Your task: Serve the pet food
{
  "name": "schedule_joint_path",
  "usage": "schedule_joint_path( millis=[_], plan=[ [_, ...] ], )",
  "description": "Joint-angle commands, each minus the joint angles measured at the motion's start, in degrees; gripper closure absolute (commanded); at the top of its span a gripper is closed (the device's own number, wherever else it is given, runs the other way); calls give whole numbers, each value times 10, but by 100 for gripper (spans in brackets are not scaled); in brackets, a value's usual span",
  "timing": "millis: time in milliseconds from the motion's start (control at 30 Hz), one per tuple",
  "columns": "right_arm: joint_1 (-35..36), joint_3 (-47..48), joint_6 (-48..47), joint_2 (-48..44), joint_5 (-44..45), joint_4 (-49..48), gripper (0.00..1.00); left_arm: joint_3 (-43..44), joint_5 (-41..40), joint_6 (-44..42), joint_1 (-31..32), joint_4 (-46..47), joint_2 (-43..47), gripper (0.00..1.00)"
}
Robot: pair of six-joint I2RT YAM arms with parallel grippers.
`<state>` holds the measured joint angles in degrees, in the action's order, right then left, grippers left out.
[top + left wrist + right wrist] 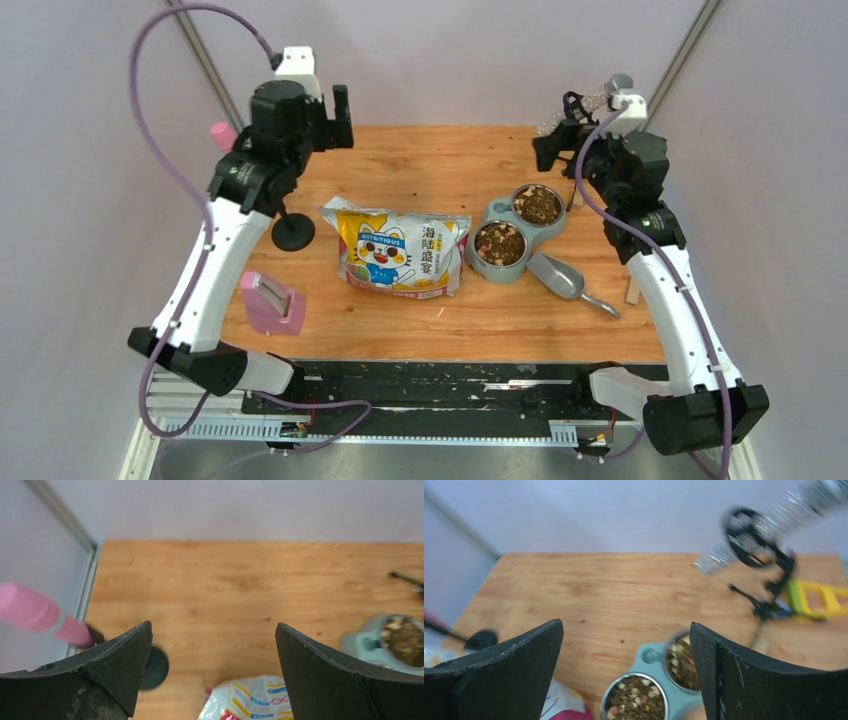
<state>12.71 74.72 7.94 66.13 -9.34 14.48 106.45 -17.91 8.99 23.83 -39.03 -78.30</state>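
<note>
We see the pet food (pixel 500 243), small brown and tan dry kibble, filling both steel cups of a pale grey-green plastic double bowl (pixel 496 209) that sits right of the middle of the wooden table (pixel 430 160), one cup nearer the far edge than the other. A grey metal scoop (pixel 560 275) lies just beside the bowl on its near side, handle pointing toward the near right corner. To the bowl's left, at the middle of the table, a white, pink and yellow cartoon-cat bag (pixel 400 250) lies flat. Further left stands a black round-footed holder (pixel 293 232), and a pink block-shaped object (pixel 270 303) sits toward the near left corner. The left jaws hang above the far left corner, spread wide with nothing between their dark fingers (pixel 320 675). The right jaws hang above the far right corner, likewise wide and empty, fingers (pixel 509 675) framing the kibble below.
</note>
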Motion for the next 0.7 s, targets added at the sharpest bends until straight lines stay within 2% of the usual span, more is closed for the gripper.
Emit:
schedule_joint_path(
  millis=[0, 67, 133, 267, 400, 500, 667],
  plan=[
    [-82, -95, 150, -41, 131, 21, 0, -70, -175, 131, -1, -73, 2, 0],
    [-86, -149, 149, -64, 186, 29, 0, -144, -198, 170, 0, -76, 30, 0],
    [-87, -203, 161, -98, 235, 41, 0, -199, -186, 188, 0, -70, 69, 0],
    [-86, -281, 187, -159, 266, 38, 0, -266, -173, 205, 0, -58, 141, 0],
    [-86, -308, 167, -194, 267, 32, 0, -303, -180, 229, -1, -50, 199, 0],
    [-86, -317, 172, -206, 270, 28, 0, -325, -149, 235, -1, -35, 233, 0],
    [-87, -319, 177, -215, 274, 25, 0, -347, -135, 238, 0, -27, 252, 0]
  ],
)
